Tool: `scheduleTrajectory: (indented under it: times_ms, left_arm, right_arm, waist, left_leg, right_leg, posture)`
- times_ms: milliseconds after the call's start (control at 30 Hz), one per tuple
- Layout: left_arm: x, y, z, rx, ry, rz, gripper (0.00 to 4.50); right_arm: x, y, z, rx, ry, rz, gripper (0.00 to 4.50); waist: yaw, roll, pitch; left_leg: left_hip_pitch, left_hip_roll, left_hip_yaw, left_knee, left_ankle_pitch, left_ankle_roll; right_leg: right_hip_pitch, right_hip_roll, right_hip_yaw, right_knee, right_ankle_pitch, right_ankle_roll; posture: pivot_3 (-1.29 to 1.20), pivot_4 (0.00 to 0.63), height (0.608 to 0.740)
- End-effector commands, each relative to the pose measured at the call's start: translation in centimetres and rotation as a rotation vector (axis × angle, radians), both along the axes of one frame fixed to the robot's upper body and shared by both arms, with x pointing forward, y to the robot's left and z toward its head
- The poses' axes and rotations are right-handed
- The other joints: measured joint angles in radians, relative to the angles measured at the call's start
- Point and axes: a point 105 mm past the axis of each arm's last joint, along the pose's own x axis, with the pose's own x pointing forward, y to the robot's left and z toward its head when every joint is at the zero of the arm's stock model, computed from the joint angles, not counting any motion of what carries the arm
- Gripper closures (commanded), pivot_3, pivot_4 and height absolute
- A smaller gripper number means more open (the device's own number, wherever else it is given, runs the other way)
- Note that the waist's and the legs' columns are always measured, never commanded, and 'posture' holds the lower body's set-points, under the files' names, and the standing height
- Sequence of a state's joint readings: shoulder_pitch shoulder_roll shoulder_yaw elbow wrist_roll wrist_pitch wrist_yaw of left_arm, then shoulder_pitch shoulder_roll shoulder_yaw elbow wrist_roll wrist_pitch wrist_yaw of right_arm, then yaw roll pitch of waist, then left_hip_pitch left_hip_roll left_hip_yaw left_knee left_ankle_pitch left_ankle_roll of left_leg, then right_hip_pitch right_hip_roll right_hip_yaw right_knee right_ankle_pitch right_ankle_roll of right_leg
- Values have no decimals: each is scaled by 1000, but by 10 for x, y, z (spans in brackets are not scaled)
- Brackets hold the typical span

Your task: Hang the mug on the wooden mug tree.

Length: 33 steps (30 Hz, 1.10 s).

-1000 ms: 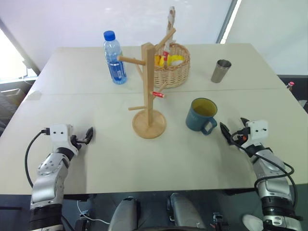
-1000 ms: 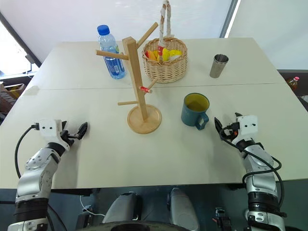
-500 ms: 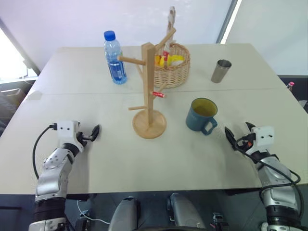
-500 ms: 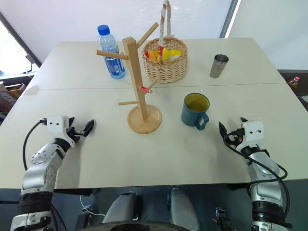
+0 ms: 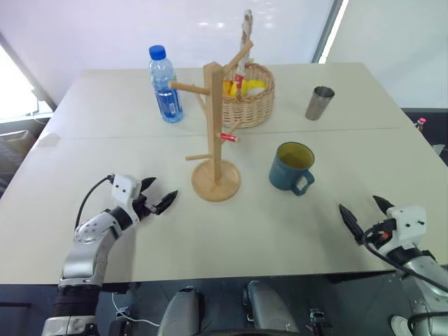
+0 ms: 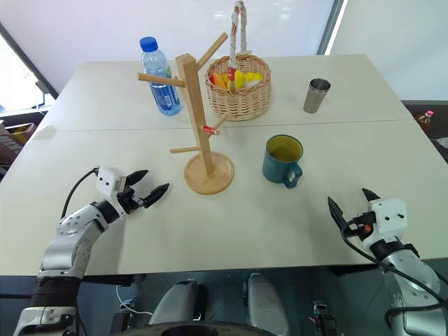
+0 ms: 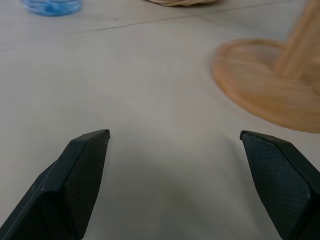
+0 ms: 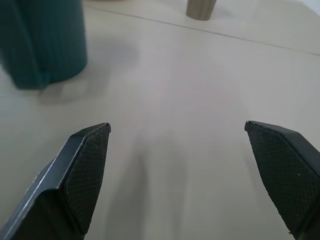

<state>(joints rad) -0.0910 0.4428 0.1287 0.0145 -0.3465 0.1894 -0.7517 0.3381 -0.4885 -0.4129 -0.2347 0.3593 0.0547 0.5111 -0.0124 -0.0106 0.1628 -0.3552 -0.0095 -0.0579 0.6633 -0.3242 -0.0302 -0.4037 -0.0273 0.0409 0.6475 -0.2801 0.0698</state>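
The mug [image 5: 292, 166], squat, ribbed dusty-blue ceramic with a yellow-green inside, sits upright on the smooth pale table [image 5: 245, 231], its loop handle turned toward my side, apart from both my claws. Just to its left stands the wooden mug tree [image 5: 215, 133]: a square light-wood post on a round disc base, with slim angled pegs. My left gripper [image 5: 159, 199] hovers low near that disc, its two black textured fingers spread wide and empty. My right gripper [image 6: 348, 205] is released too, fingers splayed, near the table's front edge, short of the mug.
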Motion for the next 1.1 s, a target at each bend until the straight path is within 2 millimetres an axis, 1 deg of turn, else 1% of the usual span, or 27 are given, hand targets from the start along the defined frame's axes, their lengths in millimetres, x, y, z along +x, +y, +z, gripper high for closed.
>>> scheduleTrajectory:
  times_ms: [33, 67, 133, 167, 233, 300, 333, 467, 567, 633, 667, 767, 867, 900, 1100]
  left_arm:
    - [-8, -15, 18, -16, -46, -122, 0]
    - [-10, -17, 19, -19, -43, -142, 0]
    - [-18, -26, 20, -18, -30, -216, 0]
    - [-21, -28, 20, -17, -25, -237, 0]
    - [-29, -36, 22, -17, -16, -301, 0]
    - [-34, -43, 25, -33, -9, -345, 0]
    - [-35, -45, 26, -38, -7, -355, 0]
    - [-48, -64, 25, 4, 1, -466, 0]
    - [-54, -74, 25, 18, -1, -516, 0]
    - [-57, -81, 26, 18, -5, -546, 0]
    - [-58, -84, 27, 15, -9, -556, 0]
    - [-58, -90, 30, 9, -16, -576, 0]
    - [-59, -95, 30, 8, -20, -592, 0]
    - [-60, -97, 31, 8, -22, -596, 0]
    - [-65, -103, 34, 9, -33, -624, 0]
  right_arm:
    - [-3, 20, 18, -20, -42, 79, 41]
    - [-3, 25, 18, -22, -37, 95, 41]
    - [-3, 42, 18, -5, -35, 143, 41]
    - [-4, 48, 18, 4, -34, 158, 41]
    - [-4, 70, 17, 13, -26, 228, 41]
    - [-3, 86, 16, 19, -25, 268, 41]
    - [-2, 89, 16, 22, -26, 273, 41]
    - [5, 108, 16, 36, -45, 268, 41]
    - [1, 126, 14, 73, -35, 312, 41]
    - [0, 135, 12, 101, -22, 343, 546]
    - [2, 136, 11, 100, -22, 340, 876]
    - [12, 131, 9, 78, -23, 296, 2383]
    - [25, 122, 9, 60, -45, 229, 4028]
    - [29, 118, 9, 65, -50, 202, 4468]
    - [36, 107, 9, 42, -72, 132, 4468]
  waist:
    - [0, 0, 0]
    - [0, 0, 0]
    - [-1, 0, 0]
    - [-1, 0, 0]
    - [0, 0, 0]
    - [1, 0, 0]
    - [2, 0, 0]
    - [2, 0, 0]
    - [2, 0, 0]
    - [1, 0, 0]
    - [1, 0, 0]
    - [0, 0, 0]
    - [0, 0, 0]
    - [0, 0, 0]
    - [0, 0, 0]
  left_leg:
    - [0, 0, 0, 0, 0, 0]
    - [0, 0, 0, 0, 0, 0]
    - [0, 0, 0, 0, 0, 0]
    - [0, 0, 0, 0, 0, 0]
    - [0, 0, 0, 0, 0, 0]
    - [0, 0, 0, 0, 0, 0]
    - [0, 0, 0, 0, 0, 0]
    - [-1, 0, 0, 0, 0, 0]
    - [-1, 0, 0, 0, 0, 0]
    - [-1, 0, -1, 0, 0, 0]
    - [-1, 0, -1, 0, 0, 0]
    - [-1, 0, 0, 0, 0, 0]
    - [0, 0, 0, 0, 0, 0]
    - [0, 0, 0, 0, 0, 0]
    - [-1, 0, 0, 0, 0, 0]
  right_leg:
    - [0, 0, 0, 0, 0, 0]
    - [0, 0, 0, 0, 0, 0]
    - [0, 0, 0, 0, 0, 0]
    - [0, 0, 0, 0, 0, 0]
    - [-1, 0, 0, 0, 0, 0]
    - [-1, 0, 0, 0, 0, 0]
    - [-1, 0, 0, 0, 0, 0]
    - [0, 0, 0, -1, 0, 0]
    - [-1, 0, 0, -1, 0, 0]
    - [-1, 0, 0, -1, 0, 0]
    - [-1, 0, 0, -1, 0, 0]
    - [-1, 0, 0, -1, 0, 0]
    - [0, 1, 0, -1, 0, 0]
    - [0, 1, 0, 0, 0, 0]
    - [-1, 1, 0, -1, 0, 0]
  posture:
    - [0, 150, 740]
    - [0, 150, 740]
    - [0, 150, 740]
    - [0, 150, 740]
    - [0, 150, 740]
    - [0, 150, 740]
    - [0, 150, 740]
    - [0, 150, 740]
    - [0, 150, 740]
    - [0, 150, 740]
    - [0, 150, 740]
    - [0, 150, 740]
    - [0, 150, 740]
    - [0, 150, 740]
    - [0, 150, 740]
